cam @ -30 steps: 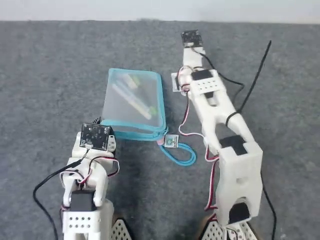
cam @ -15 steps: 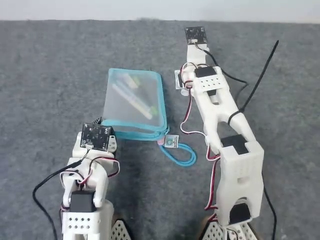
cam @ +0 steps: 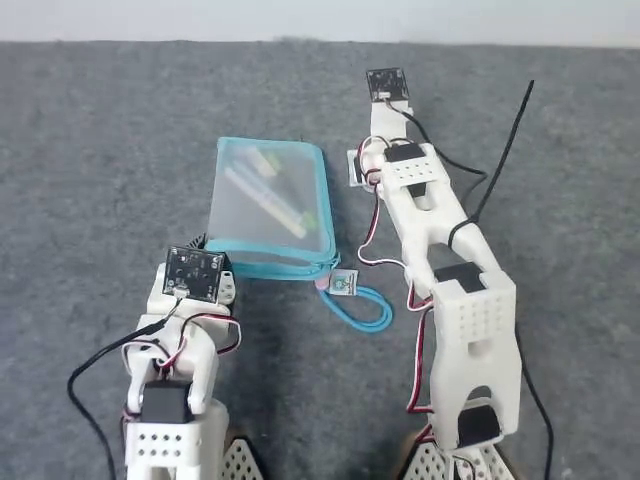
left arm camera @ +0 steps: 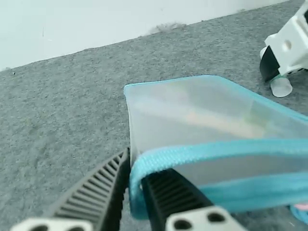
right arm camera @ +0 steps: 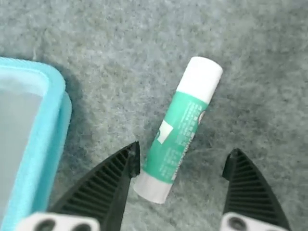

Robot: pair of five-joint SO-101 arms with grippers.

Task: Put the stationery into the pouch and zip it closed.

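Left end effector [left arm camera: 134, 192] clenched on pouch [cam: 268, 205], right end effector [right arm camera: 184, 154] released over glue stick [right arm camera: 180, 130].
Pouch lies flat on the grey table [cam: 100, 150], pens inside, left end effector pinching its near left edge. Glue stick lies on the table just right of the pouch's far right corner, not touching it, between the spread jaws. Blue strap loop [cam: 362, 305] lies near the pouch's near right corner.

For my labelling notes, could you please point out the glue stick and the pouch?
glue stick [right arm camera: 179, 143], right wrist view, on its green label.
pouch [cam: 245, 222], high view, on its clear front panel.
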